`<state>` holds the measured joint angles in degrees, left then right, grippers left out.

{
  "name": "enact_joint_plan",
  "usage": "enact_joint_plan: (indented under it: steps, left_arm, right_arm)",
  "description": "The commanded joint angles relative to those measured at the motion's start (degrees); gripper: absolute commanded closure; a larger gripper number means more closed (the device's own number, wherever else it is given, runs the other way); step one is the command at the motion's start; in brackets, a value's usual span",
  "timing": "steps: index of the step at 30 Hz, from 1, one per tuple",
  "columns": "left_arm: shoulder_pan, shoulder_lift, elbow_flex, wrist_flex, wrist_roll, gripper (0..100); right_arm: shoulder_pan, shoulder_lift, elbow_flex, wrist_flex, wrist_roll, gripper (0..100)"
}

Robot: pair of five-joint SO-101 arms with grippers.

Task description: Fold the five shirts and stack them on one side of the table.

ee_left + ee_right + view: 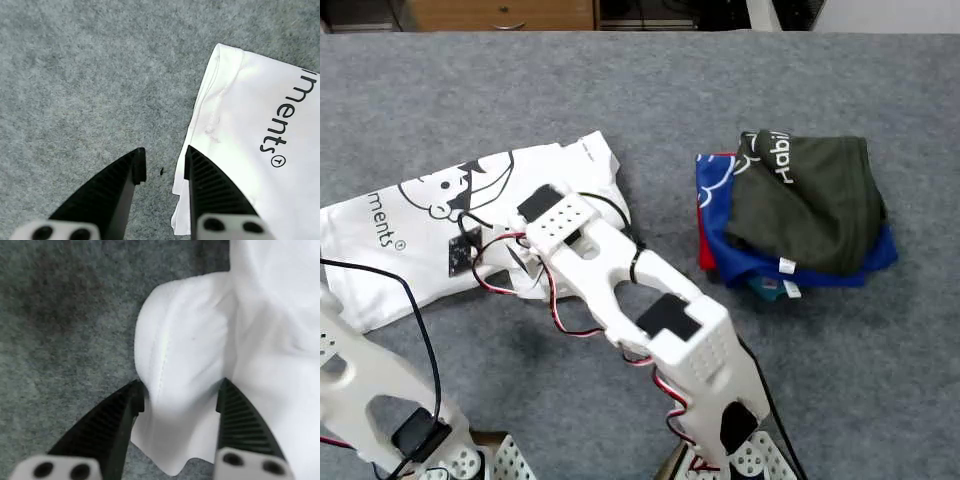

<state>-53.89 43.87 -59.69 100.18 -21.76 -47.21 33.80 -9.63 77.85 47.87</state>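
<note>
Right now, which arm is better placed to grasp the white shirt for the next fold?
Probably the right. The right gripper is open around a raised fold of the white shirt, ready to close. The left gripper is open over bare table at the shirt's edge.

Five shirts on one table: one white shirt spread out and, beside it, four stacked: olive shirt, blue shirt, red shirt, teal shirt. Two arms: left arm, right arm.
</note>
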Motion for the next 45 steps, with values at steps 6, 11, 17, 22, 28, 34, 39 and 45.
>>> enact_joint_plan:
  steps: [6,11,17,22,28,34,39,45]
  left_arm:
    - [-0.4,-0.7,-2.2,0.5,-0.4,86]
    - [-0.1,-0.7,-2.2,0.5,-0.4,86]
    - [0.1,-0.7,-2.2,0.5,-0.4,86]
    - [0.1,-1.0,-2.2,0.5,-0.4,86]
    - [0.1,-1.1,-2.2,0.5,-0.4,86]
    - [0.1,-1.2,-2.2,0.5,-0.4,86]
    - [0.1,-1.2,-2.2,0.5,-0.4,86]
    - [0.1,-1.2,-2.2,0.5,-0.4,86]
  right_arm:
    - [0.0,2.9,-2.8,-1.0,-0.6,90.8]
    - [1.9,3.0,-9.5,1.8,-0.6,98.9]
    - [2.4,3.4,-23.2,9.3,1.0,99.5]
    - [2.8,3.7,-29.8,11.6,4.2,99.4]
    - [4.4,8.7,-37.6,11.4,11.0,99.4]
    - [5.3,14.3,-47.6,11.7,18.0,99.4]
    - [4.2,18.9,-54.1,11.3,19.8,91.8]
    - [3.5,24.6,-65.1,11.2,19.6,71.1]
